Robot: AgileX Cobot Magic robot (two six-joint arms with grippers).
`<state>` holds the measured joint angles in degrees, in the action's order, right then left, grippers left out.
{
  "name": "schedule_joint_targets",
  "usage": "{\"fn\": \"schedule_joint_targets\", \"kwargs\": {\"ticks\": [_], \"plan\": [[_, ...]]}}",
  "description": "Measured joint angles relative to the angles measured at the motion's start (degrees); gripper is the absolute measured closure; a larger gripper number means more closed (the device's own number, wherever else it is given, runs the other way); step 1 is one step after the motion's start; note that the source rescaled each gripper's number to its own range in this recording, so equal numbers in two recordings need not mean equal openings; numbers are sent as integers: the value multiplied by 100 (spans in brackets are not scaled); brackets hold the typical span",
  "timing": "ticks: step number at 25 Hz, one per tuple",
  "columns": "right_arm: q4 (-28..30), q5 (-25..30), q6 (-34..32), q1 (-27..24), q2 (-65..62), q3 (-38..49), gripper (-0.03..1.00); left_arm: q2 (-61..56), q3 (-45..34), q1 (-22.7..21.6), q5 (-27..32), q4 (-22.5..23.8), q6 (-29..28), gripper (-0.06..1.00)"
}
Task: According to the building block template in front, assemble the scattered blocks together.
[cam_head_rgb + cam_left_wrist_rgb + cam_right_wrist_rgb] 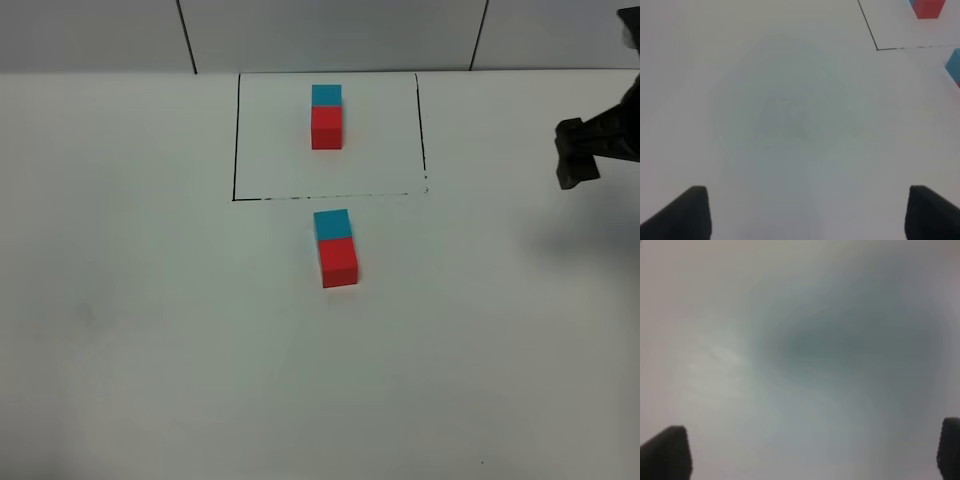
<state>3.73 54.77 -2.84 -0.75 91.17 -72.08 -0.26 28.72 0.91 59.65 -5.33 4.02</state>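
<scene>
The building block template is a cyan cube (pixel 326 95) joined to a red cube (pixel 326 128), inside a thin black rectangle (pixel 236 140) at the back of the table. Just in front of that frame lie the scattered blocks, a cyan block (pixel 332 224) and a red block (pixel 338 262), touching end to end. My right gripper (pixel 578 160) hovers far off at the right edge, open and empty (pixel 807 455). My left gripper (pixel 805 220) is open over bare table. Its view catches the template's red cube (pixel 929 7) and the loose cyan block (pixel 955 65) at the picture's edge.
The white table (pixel 130 330) carries nothing besides the blocks and the drawn frame. A tiled wall (pixel 330 30) rises behind the far edge. The frame's corner line (pixel 877 49) shows in the left wrist view.
</scene>
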Motion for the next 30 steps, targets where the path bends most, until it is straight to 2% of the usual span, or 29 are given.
{"fn": "schedule_joint_targets", "kwargs": {"ticks": [9, 15, 25, 30], "plan": [[58, -161, -60, -5, -2535, 1806, -3, 0, 0, 0, 0, 0, 0, 8], [58, 189, -199, -5, -4147, 2751, -3, 0, 0, 0, 0, 0, 0, 8], [-316, 735, -99, 12, -6457, 3838, -3, 0, 0, 0, 0, 0, 0, 8], [-332, 772, -31, 415, -7133, 4220, -3, 0, 0, 0, 0, 0, 0, 8]]}}
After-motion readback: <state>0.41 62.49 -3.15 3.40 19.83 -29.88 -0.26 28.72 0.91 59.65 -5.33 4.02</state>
